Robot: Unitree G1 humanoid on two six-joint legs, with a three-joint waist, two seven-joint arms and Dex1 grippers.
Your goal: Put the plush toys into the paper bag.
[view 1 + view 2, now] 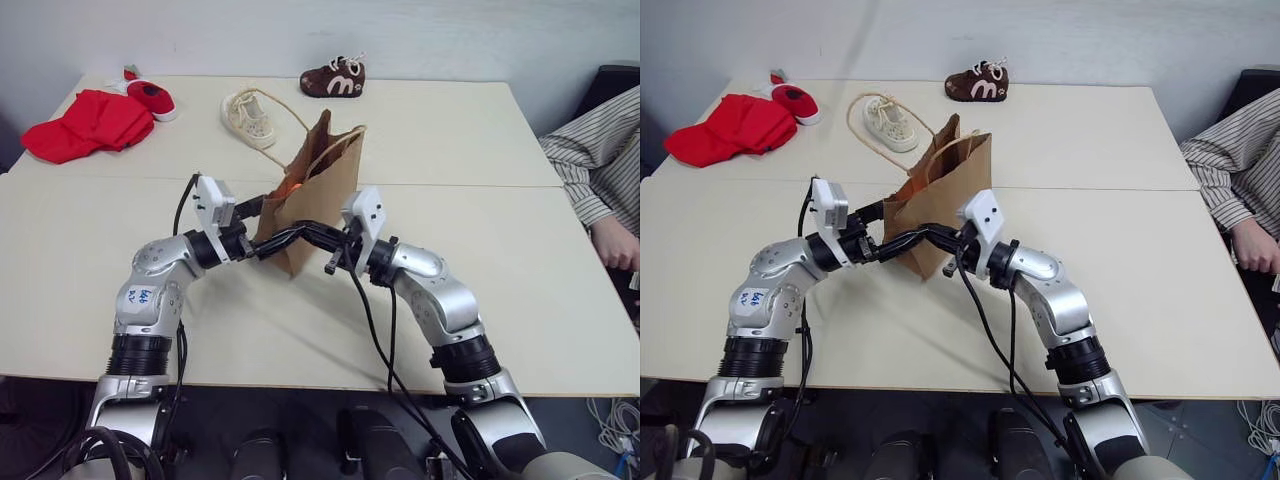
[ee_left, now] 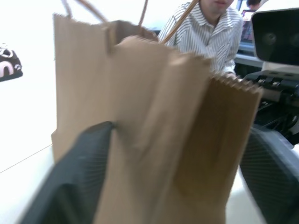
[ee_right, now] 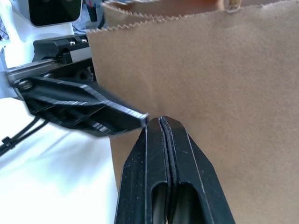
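Standing on the wide beige table [image 1: 480,300], the plain brown kraft paper bag [image 1: 322,190] is upright and crumpled, and a bit of the bright orange rounded plush toy [image 1: 290,187] shows in its mouth. The left gripper [image 2: 173,177] has its two fingers spread around a fold of the bag. The right gripper [image 3: 162,122] is fully closed, its tips touching the bag's wall. A strong squeeze or push could tip the light bag and spill the toy.
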